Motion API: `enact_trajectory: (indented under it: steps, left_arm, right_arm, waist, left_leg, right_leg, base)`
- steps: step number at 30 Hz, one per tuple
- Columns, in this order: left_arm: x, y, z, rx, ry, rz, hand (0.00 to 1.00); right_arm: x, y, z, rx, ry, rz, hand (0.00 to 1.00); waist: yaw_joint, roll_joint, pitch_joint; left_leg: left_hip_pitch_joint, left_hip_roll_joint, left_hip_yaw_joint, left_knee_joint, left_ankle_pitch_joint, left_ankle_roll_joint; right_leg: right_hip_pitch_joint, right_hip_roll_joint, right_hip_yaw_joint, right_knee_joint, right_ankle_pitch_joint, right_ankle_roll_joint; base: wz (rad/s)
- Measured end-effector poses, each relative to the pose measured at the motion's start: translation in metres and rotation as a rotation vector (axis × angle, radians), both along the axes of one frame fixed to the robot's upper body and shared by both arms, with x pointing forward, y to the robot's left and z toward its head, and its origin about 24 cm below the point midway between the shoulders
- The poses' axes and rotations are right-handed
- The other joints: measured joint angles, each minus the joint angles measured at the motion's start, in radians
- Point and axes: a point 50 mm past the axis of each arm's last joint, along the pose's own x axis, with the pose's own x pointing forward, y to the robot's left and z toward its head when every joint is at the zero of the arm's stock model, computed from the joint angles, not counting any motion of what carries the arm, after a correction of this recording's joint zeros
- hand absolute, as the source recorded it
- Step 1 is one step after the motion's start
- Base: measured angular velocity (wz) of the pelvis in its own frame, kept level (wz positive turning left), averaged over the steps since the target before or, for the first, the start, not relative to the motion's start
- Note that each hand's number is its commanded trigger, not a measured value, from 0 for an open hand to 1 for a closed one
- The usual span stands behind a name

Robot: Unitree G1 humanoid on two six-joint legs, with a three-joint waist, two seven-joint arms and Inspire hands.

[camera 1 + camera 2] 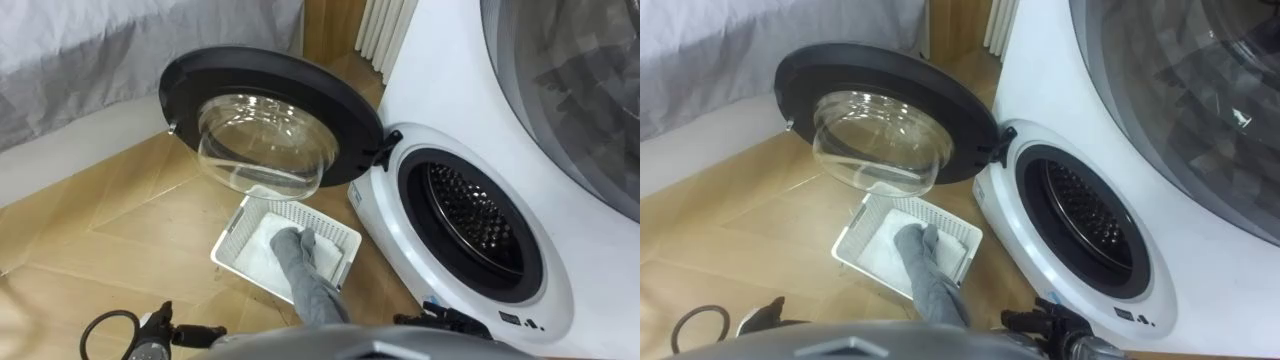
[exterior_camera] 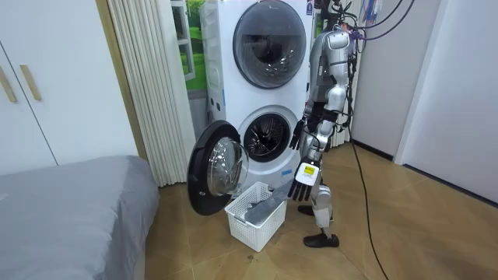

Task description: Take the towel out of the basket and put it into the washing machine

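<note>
Grey towel (image 1: pixel 305 275) at lower centre of frame, one end inside white laundry basket (image 1: pixel 232 240), rest draped over its lower rim, lying on white cloth (image 1: pixel 262 248). Basket sits on wood floor (image 1: pixel 120 220). Washing machine (image 1: pixel 430 100) at right; round door (image 1: pixel 270 110) swung wide open at upper centre, drum (image 1: pixel 470 220) exposed. Room view: robot stands beside basket, right of centre. Left hand (image 2: pixel 300 185) and right hand (image 2: pixel 298 138) hang loose, fingers relaxed, holding nothing.
</note>
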Motion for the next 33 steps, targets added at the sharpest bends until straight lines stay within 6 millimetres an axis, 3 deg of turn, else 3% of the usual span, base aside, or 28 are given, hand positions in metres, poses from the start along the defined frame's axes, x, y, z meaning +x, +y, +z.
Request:
enact_trajectory:
  steps: [13, 17, 19, 20, 26, 30, 33]
  left_arm:
    - [0.003, 0.000, 0.000, 0.002, -0.008, -0.003, 0.00]
    - [0.007, 0.000, 0.001, 0.013, -0.013, -0.019, 0.00]
    - [0.010, 0.000, 0.001, 0.027, -0.016, -0.045, 0.00]
    - [0.011, 0.000, 0.002, 0.041, -0.017, -0.068, 0.00]
    - [0.034, -0.004, 0.005, 0.085, -0.050, -0.213, 0.00]
    - [0.056, -0.011, 0.008, 0.107, -0.083, -0.346, 0.00]
    - [0.082, -0.021, 0.012, 0.125, -0.124, -0.457, 0.00]
  right_arm:
    - [0.001, 0.000, 0.000, 0.006, -0.005, 0.006, 0.00]
    - [0.002, 0.000, 0.000, 0.004, -0.010, 0.011, 0.00]
    - [0.004, 0.000, 0.001, 0.000, -0.015, 0.027, 0.00]
    - [0.004, 0.000, 0.001, -0.002, -0.017, 0.036, 0.00]
    - [0.016, 0.001, 0.002, -0.013, -0.047, 0.110, 0.00]
    - [0.037, 0.003, 0.006, -0.031, -0.089, 0.196, 0.00]
    - [0.061, 0.007, 0.011, -0.049, -0.134, 0.298, 0.00]
  waist:
    - [0.000, -0.001, -0.0012]
    - [0.001, 0.000, -0.0059]
    - [0.001, 0.000, -0.0071]
    - [0.001, 0.001, -0.0113]
    - [0.002, 0.005, -0.0115]
    - [-0.002, 0.014, -0.0050]
    - [-0.015, 0.024, 0.0142]
  left_leg:
    - [-0.006, 0.000, 0.001, 0.002, 0.000, 0.000]
    - [-0.021, 0.000, 0.001, 0.004, 0.000, 0.000]
    - [-0.028, 0.000, 0.001, 0.004, 0.000, 0.000]
    - [-0.037, 0.000, 0.000, 0.007, 0.000, 0.000]
    - [-0.108, 0.000, -0.002, 0.033, 0.001, 0.001]
    - [-0.174, 0.001, 0.002, 0.063, 0.001, 0.001]
    - [-0.247, 0.001, 0.001, 0.100, 0.001, 0.002]
  right_leg:
    - [-0.007, 0.000, 0.000, 0.001, 0.000, 0.000]
    - [-0.020, -0.001, 0.000, 0.002, 0.001, -0.001]
    - [-0.026, -0.001, -0.001, 0.002, 0.001, -0.001]
    - [-0.035, -0.002, -0.001, 0.002, 0.001, -0.002]
    - [-0.095, -0.005, -0.001, 0.011, 0.005, -0.007]
    - [-0.167, -0.010, 0.003, 0.042, 0.006, -0.009]
    - [-0.244, -0.016, 0.005, 0.076, 0.008, -0.011]
  base:
    - [0.00]
    - [0.00]
    - [0.00]
    - [0.00]
    - [0.02]
    - [-0.04]
    - [-0.03]
